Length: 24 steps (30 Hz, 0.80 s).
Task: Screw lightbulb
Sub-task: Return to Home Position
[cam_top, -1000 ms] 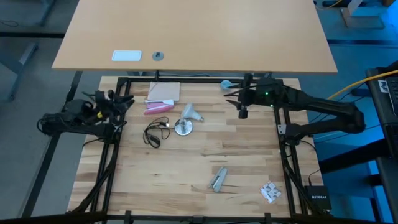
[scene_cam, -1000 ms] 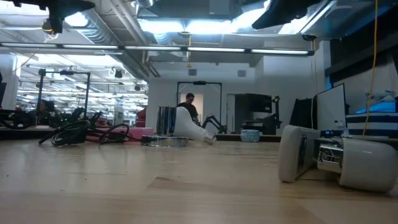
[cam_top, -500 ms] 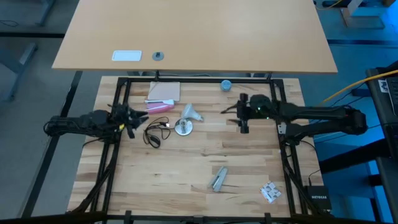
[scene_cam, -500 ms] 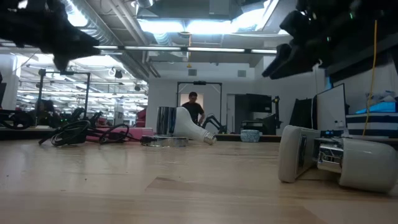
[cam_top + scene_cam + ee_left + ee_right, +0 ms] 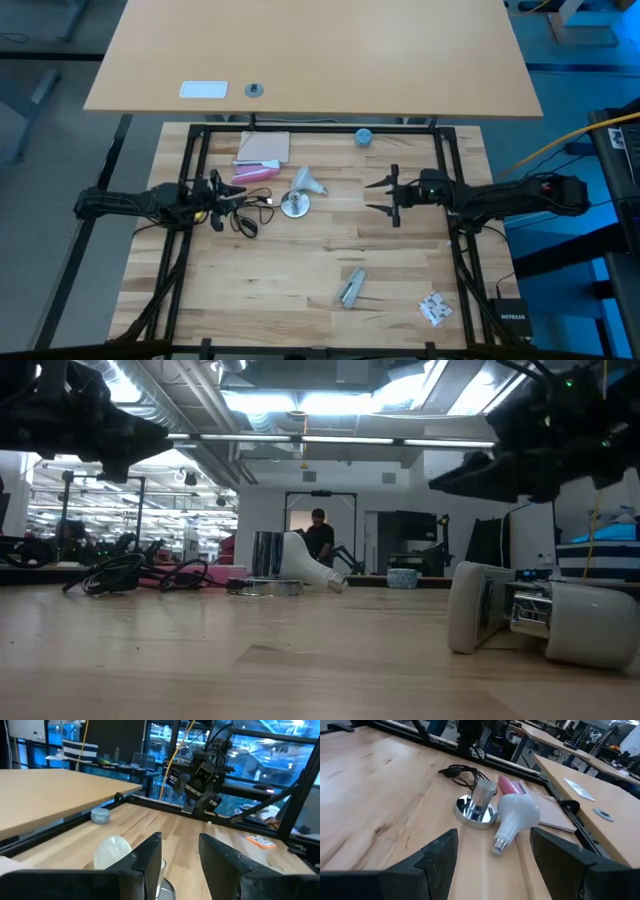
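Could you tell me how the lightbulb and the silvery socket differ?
The lightbulb is frosted white; the socket is shiny metal. The lightbulb lies on its side, the socket stands upright on its round base. Only the socket trails a black cord. Both sit close together on the wooden table.

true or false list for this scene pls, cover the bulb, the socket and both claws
1. The lightbulb is screwed into the socket. False: it lies on its side on the table beside the socket.
2. The right claw is open and empty. True.
3. The left claw grips the lightbulb. False: it is open and holds nothing.
4. A blue cap sits apart from the lightbulb, nearer the table's back rail. True.
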Available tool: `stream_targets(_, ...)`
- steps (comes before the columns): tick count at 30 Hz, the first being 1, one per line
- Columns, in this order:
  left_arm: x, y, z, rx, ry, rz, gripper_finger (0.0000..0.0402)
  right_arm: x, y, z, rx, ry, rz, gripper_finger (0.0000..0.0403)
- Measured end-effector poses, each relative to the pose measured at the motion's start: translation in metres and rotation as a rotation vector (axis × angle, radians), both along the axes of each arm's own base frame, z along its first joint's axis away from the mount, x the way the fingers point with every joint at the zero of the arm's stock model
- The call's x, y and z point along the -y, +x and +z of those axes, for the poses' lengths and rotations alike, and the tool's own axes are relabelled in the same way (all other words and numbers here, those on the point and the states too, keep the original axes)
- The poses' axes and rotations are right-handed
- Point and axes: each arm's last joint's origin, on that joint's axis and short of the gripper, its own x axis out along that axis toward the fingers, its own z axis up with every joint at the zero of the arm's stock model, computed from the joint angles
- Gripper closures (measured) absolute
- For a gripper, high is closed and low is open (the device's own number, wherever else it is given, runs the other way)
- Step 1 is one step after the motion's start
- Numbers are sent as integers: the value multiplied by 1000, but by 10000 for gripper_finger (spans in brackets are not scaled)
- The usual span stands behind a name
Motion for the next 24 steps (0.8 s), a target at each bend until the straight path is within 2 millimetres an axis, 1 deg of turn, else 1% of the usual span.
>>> stream_targets(5, 0, 0, 0, -10, 29, 2, 279, -3, -11, -16, -19, 10, 3, 150)
stream_targets(12, 0, 0, 0, -10, 29, 2, 279, -7, -27, -40, -80, 68, -4, 150)
stream_targets(19, 0, 0, 0, -11, 29, 2, 279, -7, -28, -38, -53, 50, 3, 150)
stream_targets(24, 0, 0, 0, -11, 29, 2, 279, -5, -29, -42, -97, 26, -80, 150)
